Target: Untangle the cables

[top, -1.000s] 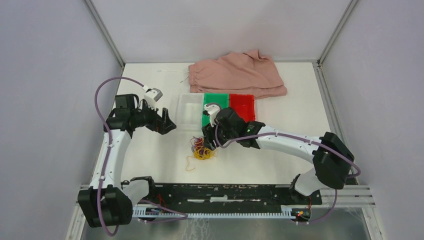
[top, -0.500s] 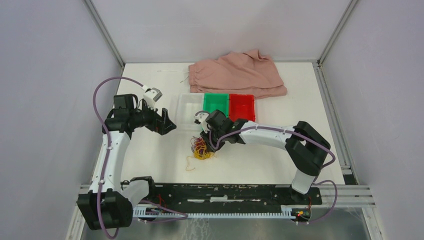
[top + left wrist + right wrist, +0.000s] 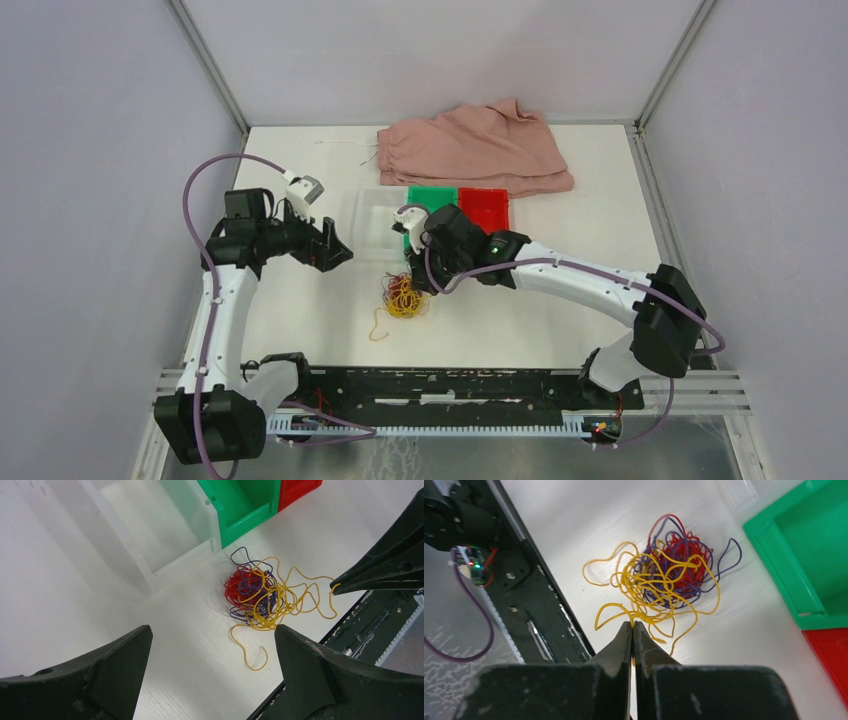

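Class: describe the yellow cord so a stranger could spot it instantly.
On the white table, find the small tangle of thin cords near the green plastic bin. The yellow cord spills outward in loose loops, while the red cord and purple cord lie mostly bunched.

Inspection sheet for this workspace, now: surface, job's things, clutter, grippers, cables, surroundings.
Surface: white table, no spill seen.
Job's things: yellow cable, red cable and purple cable tangled in one heap near the green bin.
Clutter: pink cloth at the far edge; clear bin, green bin and red bin in a row.
Grippers: left gripper open, apart from the heap; right gripper shut on a yellow cable strand at the heap's edge.
Cables: lilac arm cables loop away from the heap.
Surroundings: grey walls; black rail at the near edge.
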### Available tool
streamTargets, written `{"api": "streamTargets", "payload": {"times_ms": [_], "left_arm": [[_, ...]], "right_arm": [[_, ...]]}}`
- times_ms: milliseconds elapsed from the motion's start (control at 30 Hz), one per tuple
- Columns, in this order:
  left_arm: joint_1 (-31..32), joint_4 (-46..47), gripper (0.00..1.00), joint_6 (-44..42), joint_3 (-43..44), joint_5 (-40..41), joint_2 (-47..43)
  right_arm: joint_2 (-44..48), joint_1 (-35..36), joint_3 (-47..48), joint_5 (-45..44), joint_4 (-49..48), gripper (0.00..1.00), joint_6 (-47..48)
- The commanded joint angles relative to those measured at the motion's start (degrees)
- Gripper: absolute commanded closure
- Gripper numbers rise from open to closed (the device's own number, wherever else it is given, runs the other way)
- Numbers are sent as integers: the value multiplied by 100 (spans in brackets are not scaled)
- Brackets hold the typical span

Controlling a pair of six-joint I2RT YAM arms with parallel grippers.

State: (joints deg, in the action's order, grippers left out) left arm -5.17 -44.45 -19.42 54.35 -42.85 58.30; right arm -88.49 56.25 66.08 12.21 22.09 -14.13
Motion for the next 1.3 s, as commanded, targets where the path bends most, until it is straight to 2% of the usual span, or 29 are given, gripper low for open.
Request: {"api": "streamTargets", "payload": {"times_ms": [0,233,400,567,767,900,1033,1067,1167,1267], "left_arm": [[-9,-384,1,-426,421,-579,-117],[98,-929,1,-658,521,-1368,-407],[446,-1206,1,-790,583,-1631,-671],[781,-1211,2,-1007,522,-1740,-948],[851,-658,7,-809,363,-1602,-1067],[849,-141,15,-563,367,-1445,-1177],[846,-20,29,-469,569,-1465,-1181],[850,-25,35,-473,611,-1459,-1194],[850,-77,63,-543,702,-1312,-1264],[851,-84,80,-619,741,-1090,-1379]], "right_arm": [[313,106,620,265,90,96,-145],[111,175,1419,662,-29,97,-296],[-94,196,1972,821,-185,100,-450],[-352,212,2513,1010,-101,100,-529],[-407,250,2711,1189,-239,100,-719],[-359,259,2793,1287,-288,100,-843],[-311,263,2791,1347,-373,100,-985],[-297,270,2783,1361,-384,100,-1013],[-214,265,2664,1327,-445,100,-1056],[-83,265,2493,1249,-501,98,-1072]]}}
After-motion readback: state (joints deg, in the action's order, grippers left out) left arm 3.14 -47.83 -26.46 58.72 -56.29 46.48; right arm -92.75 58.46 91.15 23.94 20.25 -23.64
